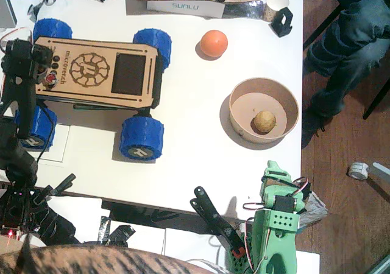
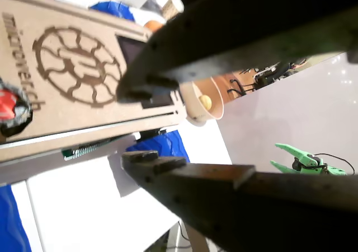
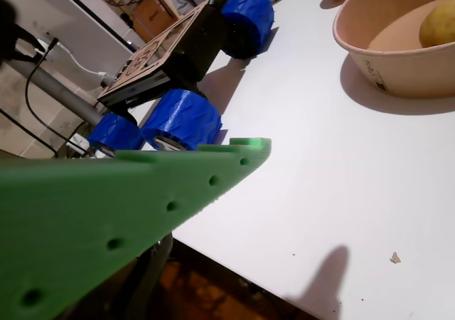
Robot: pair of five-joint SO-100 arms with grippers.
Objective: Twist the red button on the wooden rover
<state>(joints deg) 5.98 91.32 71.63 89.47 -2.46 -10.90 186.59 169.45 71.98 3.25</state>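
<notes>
The wooden rover point(image 1: 91, 73) stands at the table's left, with a gear emblem, a black panel point(image 1: 128, 74) and blue wheels. Its red button point(image 1: 50, 78) sits at the left end of the deck, last in a row of small dark buttons. My black left gripper point(image 1: 41, 66) hovers right at that end. A wrist view shows this gripper point(image 2: 140, 126) open, jaws wide apart over the deck, with the red button point(image 2: 6, 103) off to the left of the fingertips and untouched. My green right gripper point(image 1: 272, 167) rests at the front edge, also open point(image 3: 252, 64) and holding nothing.
An orange ball point(image 1: 214, 43) lies to the right of the rover's back right wheel. A tan bowl point(image 1: 236, 97) holding a small brownish lump point(image 1: 264, 121) stands at the right. A white box point(image 1: 186, 7) and clutter line the back edge. A person's legs point(image 1: 347, 42) are beside the table.
</notes>
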